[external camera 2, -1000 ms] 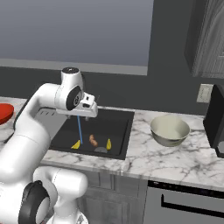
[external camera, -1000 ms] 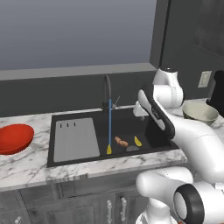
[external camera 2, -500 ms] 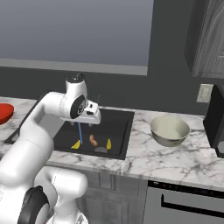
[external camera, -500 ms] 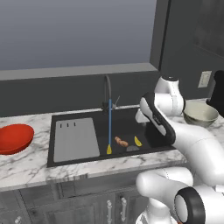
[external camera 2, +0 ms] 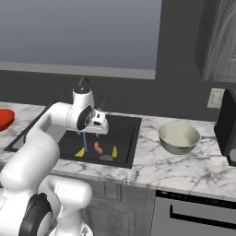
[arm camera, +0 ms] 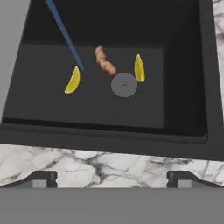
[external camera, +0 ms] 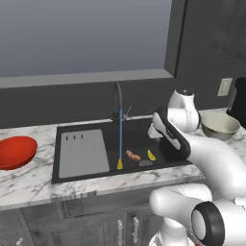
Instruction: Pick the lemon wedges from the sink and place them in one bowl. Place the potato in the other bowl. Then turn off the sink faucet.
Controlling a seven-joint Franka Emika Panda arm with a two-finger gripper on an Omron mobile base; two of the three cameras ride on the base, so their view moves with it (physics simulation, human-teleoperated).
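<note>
Two yellow lemon wedges (arm camera: 73, 81) (arm camera: 139, 68) lie on the floor of the black sink (arm camera: 183, 87), one on each side of the orange-brown potato (arm camera: 105, 61) and the round drain (arm camera: 124, 85). Blue water (arm camera: 64, 33) runs from the dark gooseneck faucet (external camera: 117, 98). My gripper (arm camera: 113, 179) hangs open and empty over the basin's near right part, above the wedges (external camera: 119, 164) (external camera: 151, 155) and potato (external camera: 133, 155). The red bowl (external camera: 14, 151) sits on the counter far left. The grey-beige bowl (external camera 2: 179, 137) stands right of the sink.
A grey drainboard panel (external camera: 84, 153) covers the sink's left part. Marble counter (external camera: 29, 180) runs along the front and both sides. A dark appliance (external camera 2: 228, 133) stands at the far right beyond the grey-beige bowl, with a wall outlet (external camera 2: 215, 97) above it.
The hand has come down and a little to the right over the sink, staying open. Wedges, potato and both bowls lie where they were; water still runs.
</note>
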